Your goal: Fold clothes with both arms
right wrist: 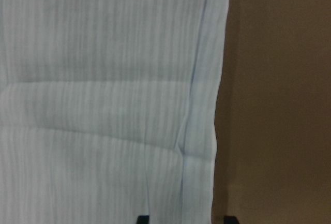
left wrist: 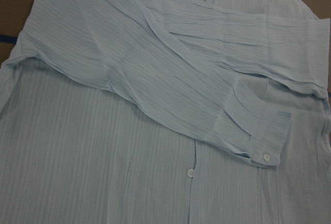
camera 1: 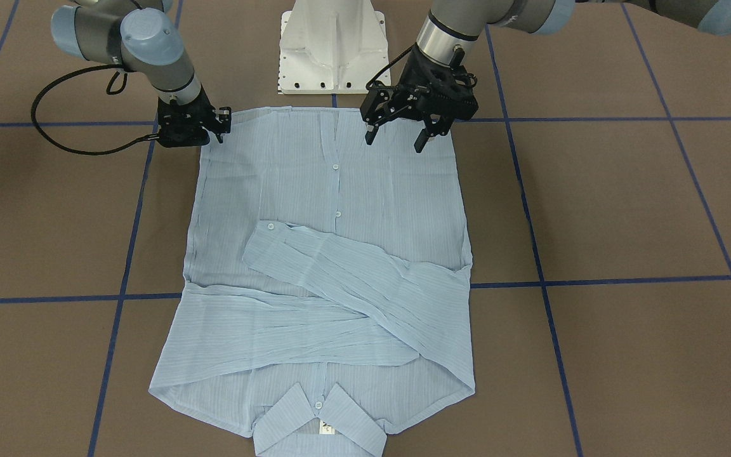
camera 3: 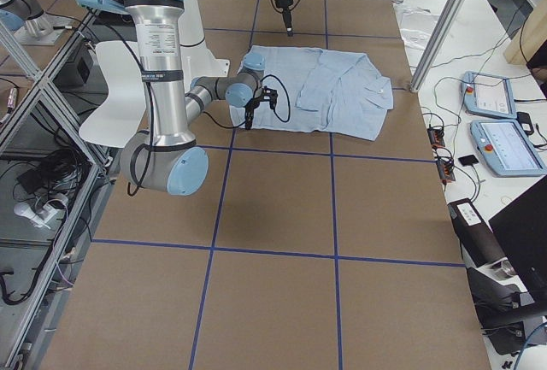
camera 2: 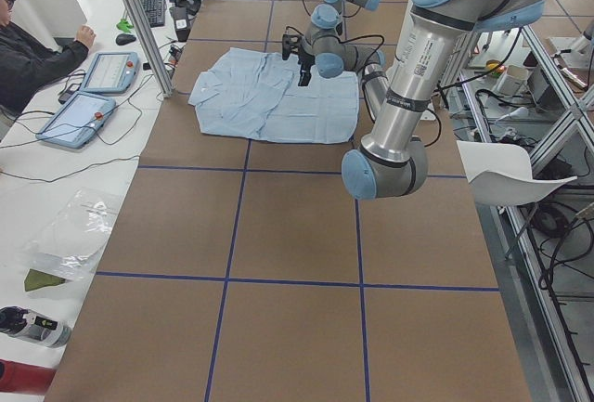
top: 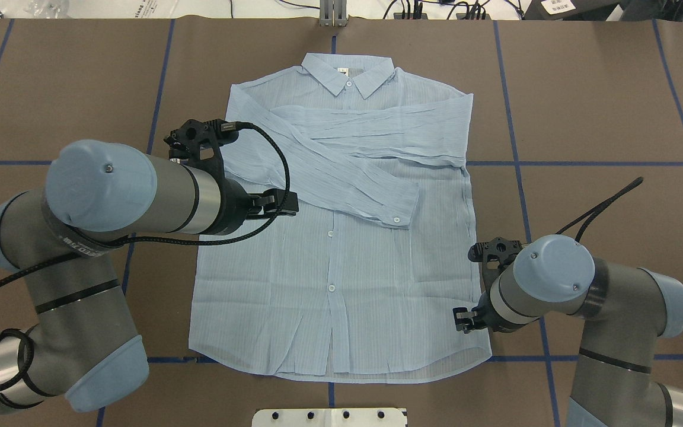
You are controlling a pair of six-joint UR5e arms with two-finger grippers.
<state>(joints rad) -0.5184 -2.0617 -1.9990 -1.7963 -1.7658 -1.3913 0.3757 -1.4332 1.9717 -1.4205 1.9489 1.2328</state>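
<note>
Shirt (top: pixel 341 267): flat on counter (top: pixel 584 118), long axis from robot's edge to far edge, collar toward far edge. Left fingers (camera 1: pixel 421 141) apart; right fingers (right wrist: pixel 230 220) apart.

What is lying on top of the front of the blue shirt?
Both sleeves are folded across the shirt. The diagonal sleeve, ending in a buttoned cuff, lies over the horizontal sleeve. They hide the placket beneath them, and the horizontal sleeve's own cuff is covered.
</note>
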